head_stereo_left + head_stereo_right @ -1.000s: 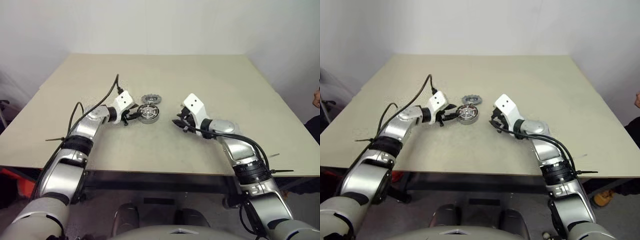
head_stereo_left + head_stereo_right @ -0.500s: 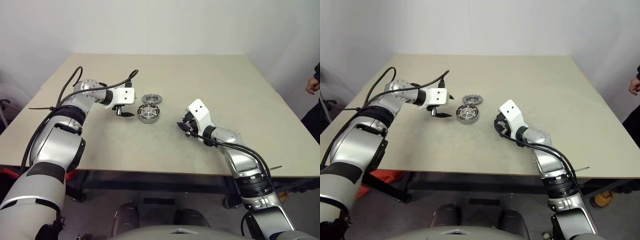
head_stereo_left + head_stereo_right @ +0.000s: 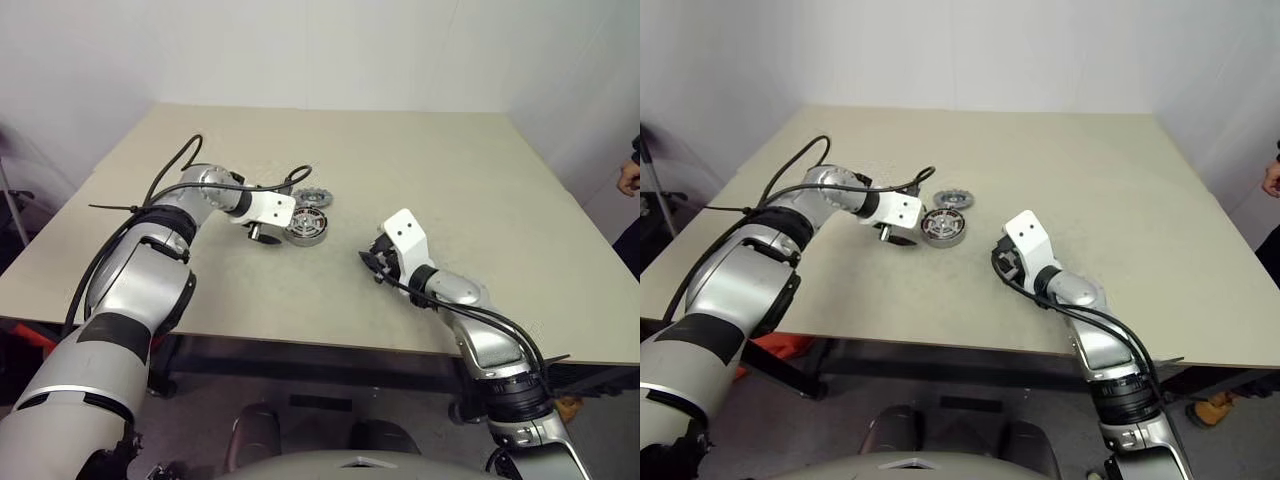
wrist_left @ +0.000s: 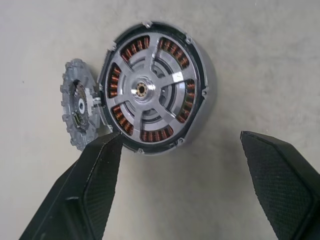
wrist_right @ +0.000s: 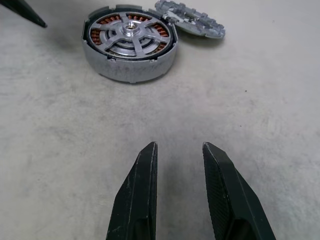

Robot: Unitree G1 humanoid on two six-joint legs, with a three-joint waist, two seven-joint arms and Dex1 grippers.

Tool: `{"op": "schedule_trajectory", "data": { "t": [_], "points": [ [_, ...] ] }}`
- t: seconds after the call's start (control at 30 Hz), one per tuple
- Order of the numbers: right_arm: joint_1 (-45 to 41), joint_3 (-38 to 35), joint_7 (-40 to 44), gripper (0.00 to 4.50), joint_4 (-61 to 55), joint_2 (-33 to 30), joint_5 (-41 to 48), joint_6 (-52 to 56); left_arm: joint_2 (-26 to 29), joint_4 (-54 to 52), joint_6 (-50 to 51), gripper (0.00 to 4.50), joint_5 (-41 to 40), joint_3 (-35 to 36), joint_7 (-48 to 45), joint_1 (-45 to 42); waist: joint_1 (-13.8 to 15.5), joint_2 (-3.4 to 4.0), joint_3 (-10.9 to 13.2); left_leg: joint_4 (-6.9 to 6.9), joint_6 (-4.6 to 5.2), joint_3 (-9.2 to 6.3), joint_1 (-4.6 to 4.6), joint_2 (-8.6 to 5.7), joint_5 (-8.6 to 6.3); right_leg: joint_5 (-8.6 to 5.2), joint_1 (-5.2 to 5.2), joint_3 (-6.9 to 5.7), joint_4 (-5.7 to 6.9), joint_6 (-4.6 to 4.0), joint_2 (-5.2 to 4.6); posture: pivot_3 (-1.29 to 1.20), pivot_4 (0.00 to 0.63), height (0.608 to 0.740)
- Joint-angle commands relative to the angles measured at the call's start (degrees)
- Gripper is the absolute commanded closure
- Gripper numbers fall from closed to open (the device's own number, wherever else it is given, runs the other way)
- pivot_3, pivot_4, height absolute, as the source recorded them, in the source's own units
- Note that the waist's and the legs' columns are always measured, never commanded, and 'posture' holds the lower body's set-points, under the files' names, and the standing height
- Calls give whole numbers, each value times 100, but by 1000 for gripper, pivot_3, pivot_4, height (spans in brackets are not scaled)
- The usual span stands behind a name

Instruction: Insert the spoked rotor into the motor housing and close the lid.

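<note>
Left gripper (image 4: 175,190) now hangs over the motor housing (image 4: 155,87) with its two black fingers (image 4: 100,170) spread wide and nothing between them. A second ago those fingers were beside the housing and closer together. Since then they have opened, and the hand has turned to look down on the part. I think this means the hand has let go of the spoked rotor (image 4: 147,92), because the wheel now sits inside the cup.

That looks like the first half of the job done. What is left is the lid (image 4: 77,110).

Up close, the housing is a round silver cup on the table (image 3: 420,170). Inside it, copper-brown windings show through the gaps between the silver spokes, and a small hub sits in the middle. The rotor looks flat and well seated, as far as I can tell.

The lid is a grey disc with a bumpy, toothed edge. It rests just beside the housing, touching its rim and tipped up against it.

Right gripper (image 5: 180,160) waits well apart from the parts, its fingers a little open and holding nothing.
</note>
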Motion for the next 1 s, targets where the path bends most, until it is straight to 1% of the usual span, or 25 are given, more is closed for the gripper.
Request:
{"op": "schedule_trajectory", "data": {
  "t": [0.03, 0.47, 1.0],
  "points": [
    [2, -110, -157, 3002, -403, 28, 63, 48, -48, 26, -27, 521, 145, -38, 170, -207, 9, 0, 0, 0, 0, -1, 0, 0, 0, 0, 0, 0, 0, 0, 0, 0, 0, 740],
    [157, -174, -487, 3002, -652, 77, 103, 99, -277, 155, 205, 521, 524, -172, 328, -150, 15, -2, 1, 0, 0, -4, 0, -1, 0, 0, 2, 0, 0, 1, -1, 0, 0, 740],
    [230, -239, -731, 3002, -966, 108, 131, 226, -414, 223, 576, 521, 680, -169, 446, -66, 15, -2, 1, 0, 0, -6, 0, -2, 0, 1, 2, 0, -1, 0, -1, 0, 0, 740]
  ]
}}
